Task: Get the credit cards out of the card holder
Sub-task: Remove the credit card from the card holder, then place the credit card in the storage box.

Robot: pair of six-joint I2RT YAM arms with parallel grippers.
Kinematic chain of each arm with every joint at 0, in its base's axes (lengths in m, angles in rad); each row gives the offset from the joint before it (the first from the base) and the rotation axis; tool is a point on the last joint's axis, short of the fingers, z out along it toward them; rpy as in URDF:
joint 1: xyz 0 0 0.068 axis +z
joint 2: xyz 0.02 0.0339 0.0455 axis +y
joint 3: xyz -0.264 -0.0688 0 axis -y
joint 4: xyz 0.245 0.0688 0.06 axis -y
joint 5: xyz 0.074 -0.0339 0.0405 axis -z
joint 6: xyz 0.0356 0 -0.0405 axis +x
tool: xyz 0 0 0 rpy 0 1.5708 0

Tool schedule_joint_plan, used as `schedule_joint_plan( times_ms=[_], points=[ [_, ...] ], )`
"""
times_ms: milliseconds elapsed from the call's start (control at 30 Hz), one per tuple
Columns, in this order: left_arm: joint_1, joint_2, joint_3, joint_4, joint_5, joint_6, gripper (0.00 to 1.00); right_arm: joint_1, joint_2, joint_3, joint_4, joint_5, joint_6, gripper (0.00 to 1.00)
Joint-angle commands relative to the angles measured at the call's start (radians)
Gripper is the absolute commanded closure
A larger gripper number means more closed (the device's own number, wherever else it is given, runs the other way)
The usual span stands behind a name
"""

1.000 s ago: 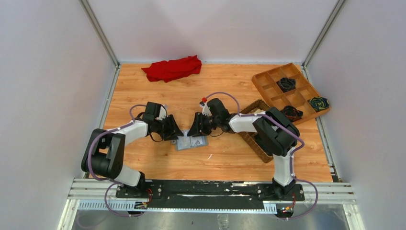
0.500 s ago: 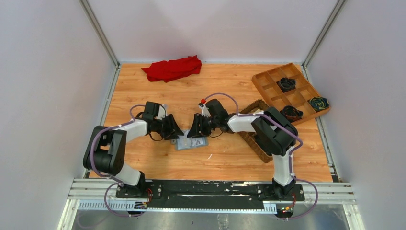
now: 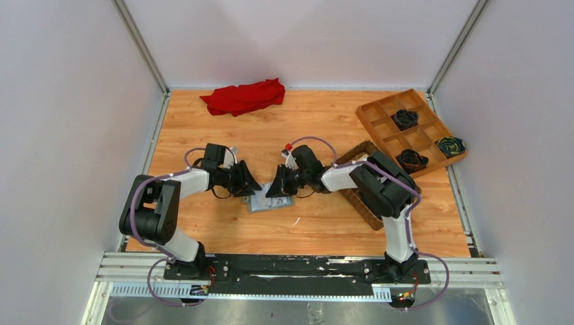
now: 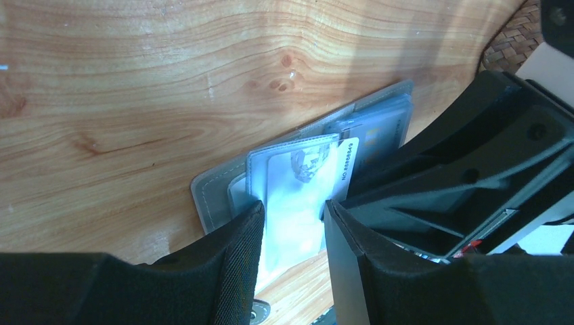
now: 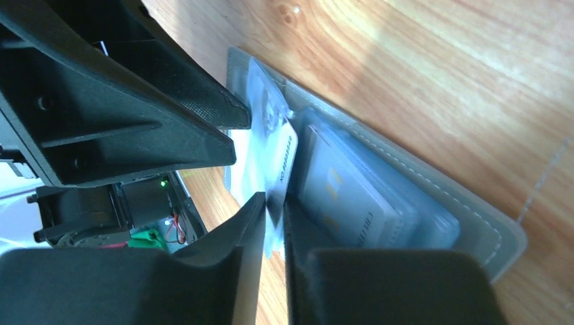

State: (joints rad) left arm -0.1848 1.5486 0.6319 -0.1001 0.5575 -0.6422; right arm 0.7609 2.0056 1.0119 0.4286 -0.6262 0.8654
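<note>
Wooden tabletop (image 3: 325, 128) carries the open grey card holder (image 3: 259, 202) at its centre, between both arms. Left fingers (image 4: 233, 244) stand apart, straddling its inner flap; right fingers (image 5: 233, 233) pinch the edge of a pale card (image 5: 288, 150) sticking out.

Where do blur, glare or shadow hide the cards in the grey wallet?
Top external view: sharp, evenly lit, but the small grey bifold wallet is tiny and partly covered. Left wrist view: the black left pincer is blurred; the pale plastic card glares white, its number legible. Right wrist view: the black right pincer is dark and soft; the wallet lies in bluish shadow.
</note>
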Motion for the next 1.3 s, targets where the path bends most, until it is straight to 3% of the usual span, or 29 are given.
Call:
schedule_joint_plan(
  times_ms=[0,100,367,767,967,1267],
  points=[
    [0.001,0.06,-0.054,-0.073,-0.128,0.059,0.55,0.003,0.015,-0.055,0.031,0.028,0.035,0.89],
    [0.002,0.057,-0.054,-0.075,-0.13,0.061,0.55,0.0,0.012,-0.06,0.042,0.025,0.043,1.0],
    [0.013,0.047,-0.053,-0.088,-0.139,0.067,0.55,-0.048,-0.036,-0.116,0.043,0.026,0.031,1.0],
    [0.021,0.036,-0.042,-0.103,-0.14,0.075,0.55,-0.09,-0.1,-0.118,-0.087,0.0,-0.083,1.0],
    [0.021,0.017,-0.031,-0.123,-0.14,0.077,0.55,-0.157,-0.205,-0.13,-0.24,-0.023,-0.222,1.0],
    [0.02,-0.061,0.035,-0.209,-0.145,0.094,0.55,-0.31,-0.431,-0.029,-0.651,-0.106,-0.547,1.0]
  ],
)
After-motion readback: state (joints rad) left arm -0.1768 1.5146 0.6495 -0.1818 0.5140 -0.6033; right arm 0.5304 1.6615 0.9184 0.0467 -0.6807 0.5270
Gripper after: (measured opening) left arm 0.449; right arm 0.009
